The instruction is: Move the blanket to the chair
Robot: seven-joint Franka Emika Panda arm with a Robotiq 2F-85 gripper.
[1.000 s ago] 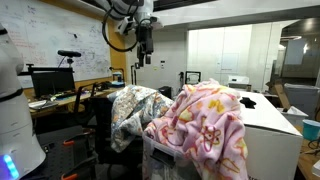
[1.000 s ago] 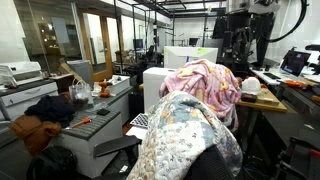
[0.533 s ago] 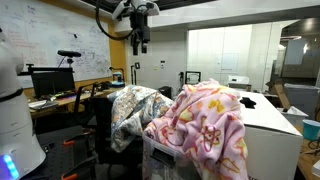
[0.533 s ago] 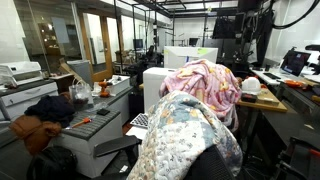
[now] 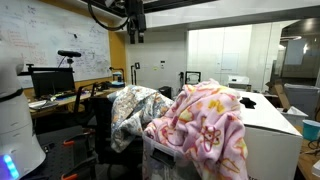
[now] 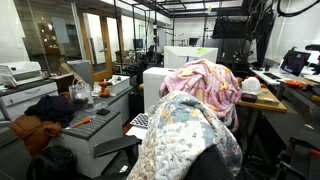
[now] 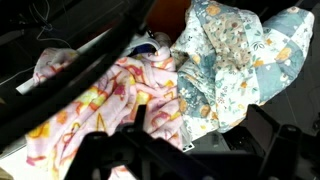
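The quilted grey-blue and cream patchwork blanket (image 5: 137, 108) hangs over the black office chair (image 5: 103, 128). In both exterior views it covers the backrest (image 6: 216, 165), and it fills the foreground of one of them (image 6: 185, 128). In the wrist view it lies at the upper right (image 7: 235, 55). My gripper (image 5: 134, 27) hangs high above the chair, well clear of the blanket. In the wrist view its dark fingers (image 7: 200, 160) stand apart with nothing between them.
A pink fleece blanket with yellow flowers (image 5: 205, 125) (image 6: 205, 80) (image 7: 100, 100) drapes over a clear plastic bin (image 5: 270, 130) next to the chair. Desks with monitors (image 5: 50, 82) stand behind. A cluttered white counter (image 6: 95, 115) runs alongside.
My gripper has risen towards the ceiling frame. The blankets and the chair have not moved.
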